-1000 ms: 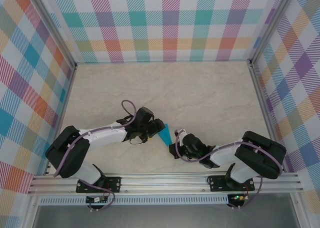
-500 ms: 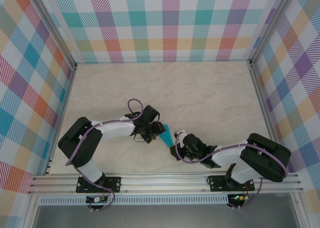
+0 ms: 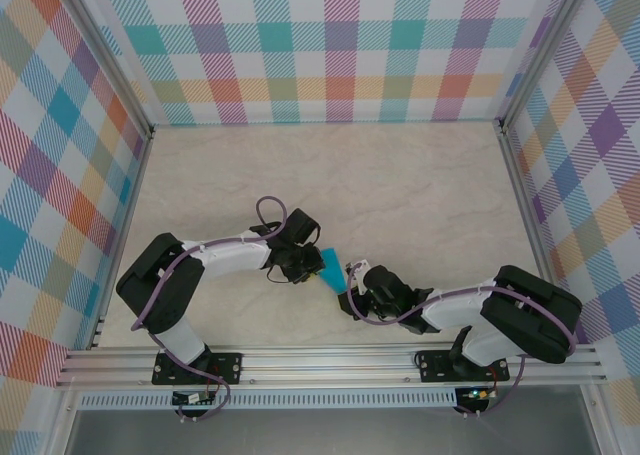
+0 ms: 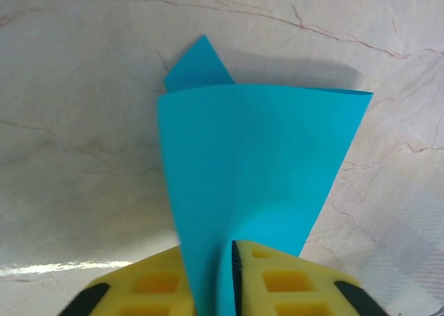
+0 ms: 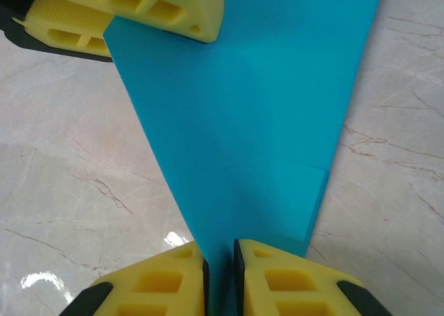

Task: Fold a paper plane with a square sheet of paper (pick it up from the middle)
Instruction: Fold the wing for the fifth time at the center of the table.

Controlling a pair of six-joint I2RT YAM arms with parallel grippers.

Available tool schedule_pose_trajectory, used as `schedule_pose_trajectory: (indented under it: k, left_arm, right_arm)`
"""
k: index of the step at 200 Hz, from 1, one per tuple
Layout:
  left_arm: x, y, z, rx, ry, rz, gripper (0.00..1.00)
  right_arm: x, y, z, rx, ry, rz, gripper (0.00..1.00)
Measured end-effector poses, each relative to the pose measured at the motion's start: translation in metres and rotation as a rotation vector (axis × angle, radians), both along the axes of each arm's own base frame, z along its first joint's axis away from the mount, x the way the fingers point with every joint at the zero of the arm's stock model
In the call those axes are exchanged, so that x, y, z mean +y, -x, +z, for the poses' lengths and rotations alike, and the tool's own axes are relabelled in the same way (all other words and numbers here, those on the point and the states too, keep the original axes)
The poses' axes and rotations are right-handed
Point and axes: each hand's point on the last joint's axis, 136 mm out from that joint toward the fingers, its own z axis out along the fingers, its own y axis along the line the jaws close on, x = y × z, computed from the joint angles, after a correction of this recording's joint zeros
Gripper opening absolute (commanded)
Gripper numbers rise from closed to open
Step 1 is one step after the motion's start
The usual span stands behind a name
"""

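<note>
Paper plane point(image 3: 331, 266): teal, folded to narrow dart, L hand point(image 4: 211, 260) clamped on wide end, R hand point(image 5: 220, 260) clamped on tip; prob. late stage, final crease + release left.

Cannot see the paper plane point(image 4: 243, 184) where pinched inside left gripper point(image 4: 211, 274) and right gripper point(image 5: 220, 264); cropped too by right wrist view's top edge.

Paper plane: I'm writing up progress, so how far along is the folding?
Done: the paper plane is already a narrow, tapered, layered fold. In hand: the left gripper and right gripper each pinch it. Left: probably a final crease and letting go.
</note>
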Motion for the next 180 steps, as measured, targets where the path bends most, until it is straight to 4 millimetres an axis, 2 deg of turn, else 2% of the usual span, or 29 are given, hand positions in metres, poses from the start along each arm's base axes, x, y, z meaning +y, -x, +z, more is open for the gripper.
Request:
schedule_pose_trajectory:
  k: [27, 75, 96, 137, 168, 180]
  left_arm:
    - [0.001, 0.0, 0.0, 0.002, -0.003, 0.001, 0.0]
    - [0.001, 0.001, -0.001, 0.005, -0.005, 0.003, 0.0]
    - [0.001, 0.001, -0.001, 0.006, -0.005, 0.003, 0.0]
    - [0.001, 0.001, -0.001, 0.006, -0.005, 0.003, 0.0]
    - [0.003, 0.003, -0.002, 0.017, -0.014, 0.003, 0.1]
    - [0.004, 0.003, -0.002, 0.017, -0.018, 0.005, 0.18]
  right_arm:
    - [0.003, 0.0, 0.002, 0.009, 0.013, 0.013, 0.24]
    - [0.007, -0.002, 0.005, 0.006, 0.057, 0.037, 0.29]
    - [0.008, -0.001, 0.005, 0.003, 0.075, 0.05, 0.27]
    - [0.012, 0.0, 0.005, -0.009, 0.1, 0.073, 0.18]
    - [0.01, -0.002, 0.002, -0.016, 0.12, 0.06, 0.11]
    - [0.009, -0.002, 0.001, -0.017, 0.122, 0.056, 0.09]
